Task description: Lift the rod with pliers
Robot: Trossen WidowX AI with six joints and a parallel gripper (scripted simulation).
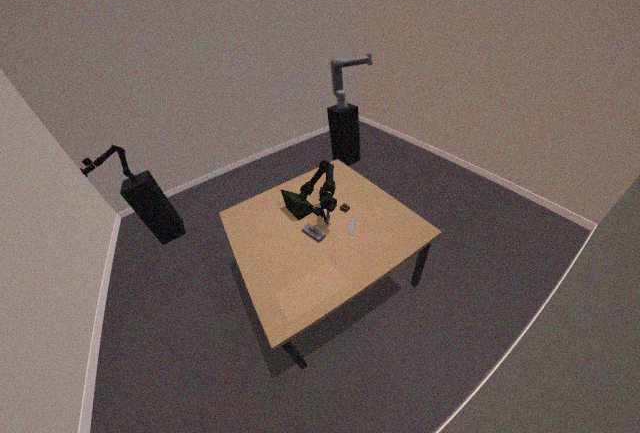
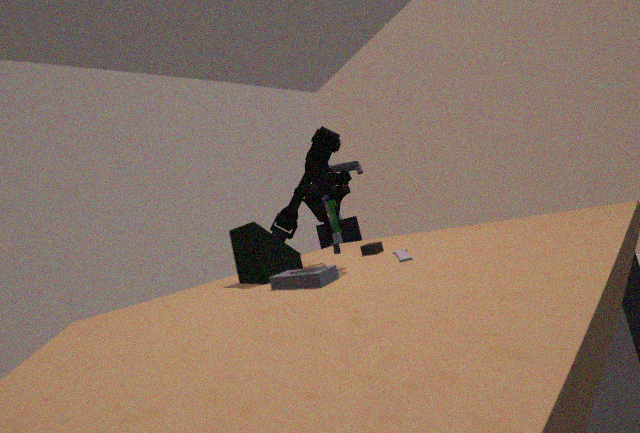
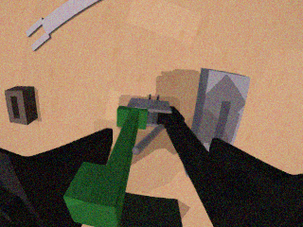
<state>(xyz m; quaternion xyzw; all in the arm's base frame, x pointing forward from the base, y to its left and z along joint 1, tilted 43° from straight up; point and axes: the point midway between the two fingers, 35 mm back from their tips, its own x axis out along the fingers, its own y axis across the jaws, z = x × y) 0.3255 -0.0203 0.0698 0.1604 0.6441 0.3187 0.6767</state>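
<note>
Desk (image 1: 289, 283) (image 2: 310, 356) (image 3: 71, 61), one: pale wood grain, crossed by soft shadows.

Channel block (image 1: 314, 232) (image 2: 305, 280) (image 3: 240, 118), grey, slotted, lying on the desk; our rod belongs in its slot, though we cannot make it out there.

Locking pliers (image 1: 327, 217) (image 2: 334, 213) (image 3: 124, 153), green-handled, one pair: out of the holster, nose down above the desk, beside the block, handles spread. Pincer (image 1: 321, 212) (image 2: 331, 217) (image 3: 163, 140): fingers fairly wide apart, holding these handles.

Done, we judge: drawing the tool. Outstanding: alignment, lowering, locking, lift and hold.

Holster (image 1: 344, 207) (image 2: 372, 248) (image 3: 29, 106), dark, vacant. Forked strip (image 1: 352, 226) (image 2: 402, 255) (image 3: 71, 14), pale, flat.

Beyond: dark floor; grey arm (image 1: 337, 77) and black arm (image 1: 123, 159) on black pedestals; plain, dim walls.
</note>
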